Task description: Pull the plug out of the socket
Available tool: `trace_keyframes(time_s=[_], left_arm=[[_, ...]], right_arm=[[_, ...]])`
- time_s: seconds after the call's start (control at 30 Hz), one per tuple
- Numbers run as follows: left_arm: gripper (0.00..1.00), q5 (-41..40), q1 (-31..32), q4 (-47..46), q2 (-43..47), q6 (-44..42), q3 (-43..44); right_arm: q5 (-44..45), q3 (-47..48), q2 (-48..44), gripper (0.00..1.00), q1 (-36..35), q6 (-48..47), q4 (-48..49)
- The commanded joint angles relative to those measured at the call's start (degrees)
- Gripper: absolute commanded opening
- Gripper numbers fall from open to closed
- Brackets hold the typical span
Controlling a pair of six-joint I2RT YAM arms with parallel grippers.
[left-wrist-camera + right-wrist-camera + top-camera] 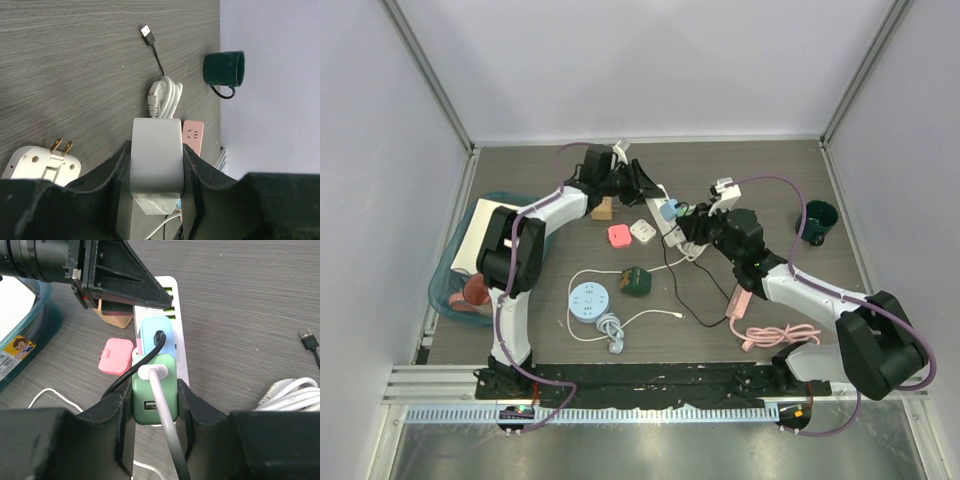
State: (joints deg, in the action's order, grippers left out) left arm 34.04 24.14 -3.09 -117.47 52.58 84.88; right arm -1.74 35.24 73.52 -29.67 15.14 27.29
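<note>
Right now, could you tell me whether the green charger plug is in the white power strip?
In: the green charger plug sits flush on the white power strip, right fingers either side.

I see my left gripper [156, 155] clamped on the grey strip [155, 132]; a coiled white cable [166, 95] touches its far end (pink strip [193, 134] just beside), mug [225, 68] beyond by the wall.

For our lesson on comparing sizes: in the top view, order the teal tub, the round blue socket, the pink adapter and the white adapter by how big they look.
1. teal tub
2. round blue socket
3. pink adapter and white adapter: they look about alike, so no ranking between them.
</note>
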Motion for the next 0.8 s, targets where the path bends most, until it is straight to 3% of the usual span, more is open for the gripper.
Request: trace_keyframes(time_s=[0.0, 0.43, 0.63, 0.77], left_arm=[[0.00, 0.67, 0.29, 0.28, 1.89, -1.43, 1.60], [0.00, 2.17, -0.15, 0.10, 4.97, -2.56, 1.17], [0.00, -0.82, -0.50, 4.58, 7.78, -7.92, 0.99], [0.00, -2.48, -1.29, 6.34, 8.84, -9.59, 0.90]], right_arm=[[4.11, 2.46, -2.67, 0.01, -0.30, -0.64, 1.36], [17.53, 0.79, -8.47, 0.01, 4.00, 0.42, -11.00], [27.30, 12.28, -12.52, 0.01, 8.30, -0.28, -26.81], [29.78, 20.37, -12.96, 0.01, 10.94, -3.79, -29.66]])
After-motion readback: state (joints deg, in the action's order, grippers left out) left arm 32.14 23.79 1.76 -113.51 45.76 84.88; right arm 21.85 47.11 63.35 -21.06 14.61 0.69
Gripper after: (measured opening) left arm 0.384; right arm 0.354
